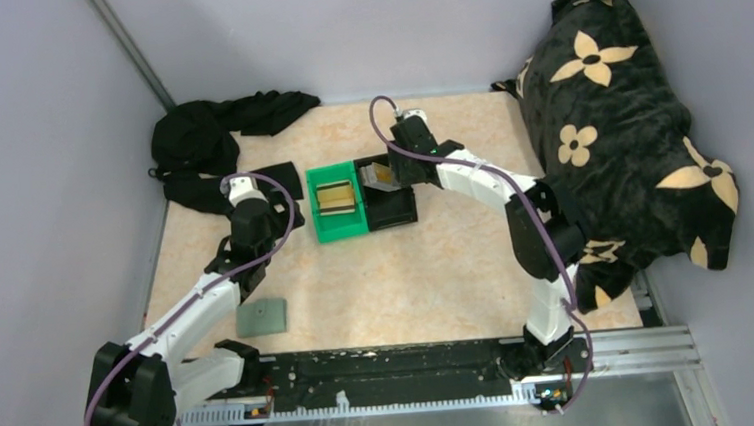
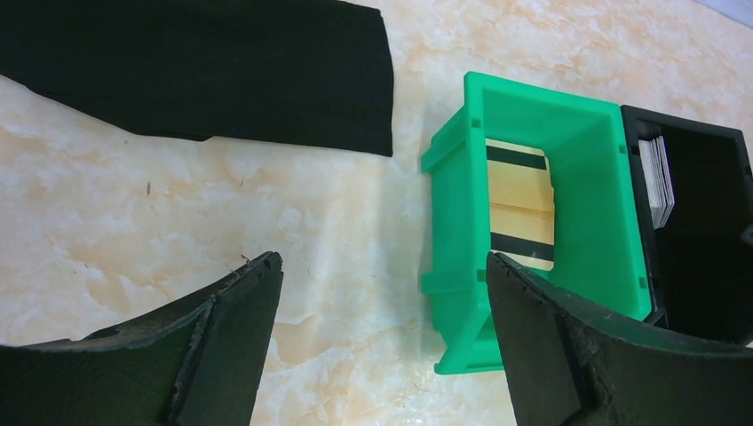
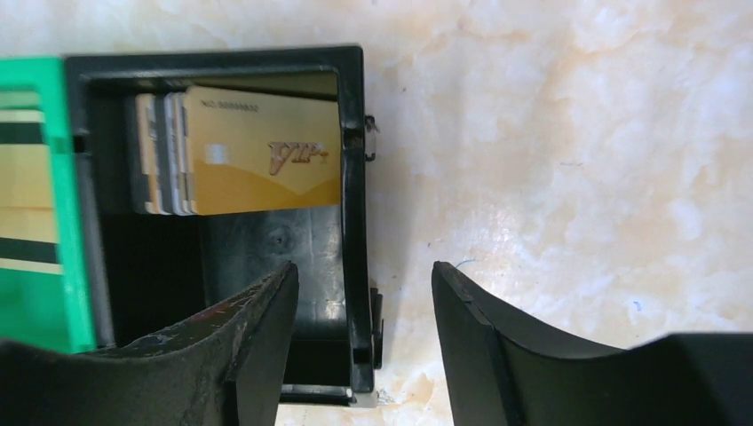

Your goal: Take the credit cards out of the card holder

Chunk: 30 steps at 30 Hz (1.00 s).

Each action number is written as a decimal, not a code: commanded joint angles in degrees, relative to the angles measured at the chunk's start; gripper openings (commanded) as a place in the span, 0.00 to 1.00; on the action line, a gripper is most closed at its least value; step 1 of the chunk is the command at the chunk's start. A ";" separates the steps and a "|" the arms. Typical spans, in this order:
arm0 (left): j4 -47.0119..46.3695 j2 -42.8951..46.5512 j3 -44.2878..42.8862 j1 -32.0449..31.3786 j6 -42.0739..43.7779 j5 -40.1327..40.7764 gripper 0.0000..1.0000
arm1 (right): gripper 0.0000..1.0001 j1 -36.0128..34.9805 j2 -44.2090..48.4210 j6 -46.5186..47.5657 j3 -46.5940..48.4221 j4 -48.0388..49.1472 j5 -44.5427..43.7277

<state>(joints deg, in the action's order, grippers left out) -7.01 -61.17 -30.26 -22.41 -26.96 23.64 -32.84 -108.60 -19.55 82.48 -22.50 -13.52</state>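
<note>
The card holder (image 1: 263,316) lies flat on the table near the left arm, apart from both grippers. Tan-gold credit cards with dark stripes (image 1: 337,197) lie in the green bin (image 1: 326,229); they also show in the left wrist view (image 2: 520,206). A gold VIP card (image 3: 266,164) leans on a stack of several cards (image 3: 162,165) in the black bin (image 3: 353,133). My left gripper (image 2: 382,277) is open and empty, just left of the green bin (image 2: 542,111). My right gripper (image 3: 362,273) is open and empty, its fingers astride the black bin's right wall.
A black cloth (image 1: 212,136) lies at the back left, reaching near the green bin (image 2: 222,71). A large black blanket with tan flowers (image 1: 618,126) fills the right side. The black bin (image 1: 393,210) stands against the green bin's right side.
</note>
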 commanded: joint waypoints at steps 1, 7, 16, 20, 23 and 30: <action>-1.09 0.86 0.03 -0.13 0.24 -1.37 0.91 | 0.59 -0.64 8.37 1.41 0.82 2.59 -2.26; -0.81 1.53 0.04 -0.12 -0.99 0.09 0.89 | 0.10 -4.03 10.96 3.62 4.01 1.67 -0.24; 6.87 5.75 0.33 0.03 -7.44 8.96 0.89 | 0.00 -13.11 -2.37 4.68 17.24 -2.21 4.68; 6.86 6.32 0.94 0.02 -7.66 6.71 0.89 | 0.00 -13.54 -8.37 2.52 20.19 -2.31 9.67; 7.73 6.23 0.97 0.04 -7.70 7.08 0.89 | 0.00 -13.57 -11.73 1.62 21.27 -2.07 12.12; 7.30 6.16 1.21 0.04 -7.51 7.59 0.90 | 0.00 -13.75 -16.80 1.36 22.98 -3.31 14.47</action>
<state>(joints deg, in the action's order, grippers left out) 0.12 -55.48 -29.43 -22.39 -33.93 30.39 -46.57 -124.92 -17.43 101.41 -26.13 -1.21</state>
